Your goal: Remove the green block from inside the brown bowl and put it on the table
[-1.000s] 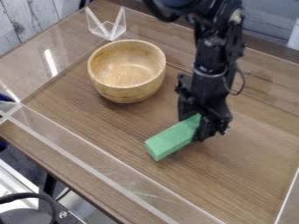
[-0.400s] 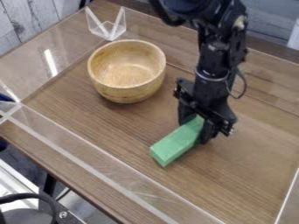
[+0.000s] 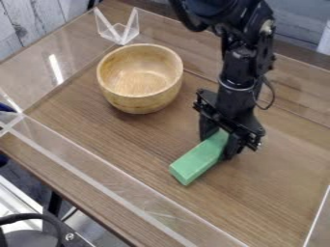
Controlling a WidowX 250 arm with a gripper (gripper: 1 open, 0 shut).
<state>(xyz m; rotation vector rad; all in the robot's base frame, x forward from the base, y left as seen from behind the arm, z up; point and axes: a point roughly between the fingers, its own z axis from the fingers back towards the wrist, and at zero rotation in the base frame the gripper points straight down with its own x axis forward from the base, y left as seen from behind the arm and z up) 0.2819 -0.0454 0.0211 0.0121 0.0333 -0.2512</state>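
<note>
The green block (image 3: 196, 163) lies at a slant low over the table (image 3: 103, 145), right of centre, its near end pointing toward the front edge. My gripper (image 3: 230, 141) points straight down and is shut on the block's far end, one black finger on each side. Whether the block rests on the wood or hangs just above it I cannot tell. The brown bowl (image 3: 139, 77) stands empty at the back left, well apart from the gripper.
A clear acrylic wall (image 3: 77, 159) runs along the table's front-left edge. A folded clear plastic piece (image 3: 116, 25) stands behind the bowl. The black arm (image 3: 238, 39) rises from the gripper toward the back right.
The gripper and the green block have drifted very slightly toward the lower right of the view. The grip looks the same and the bowl has not moved.
</note>
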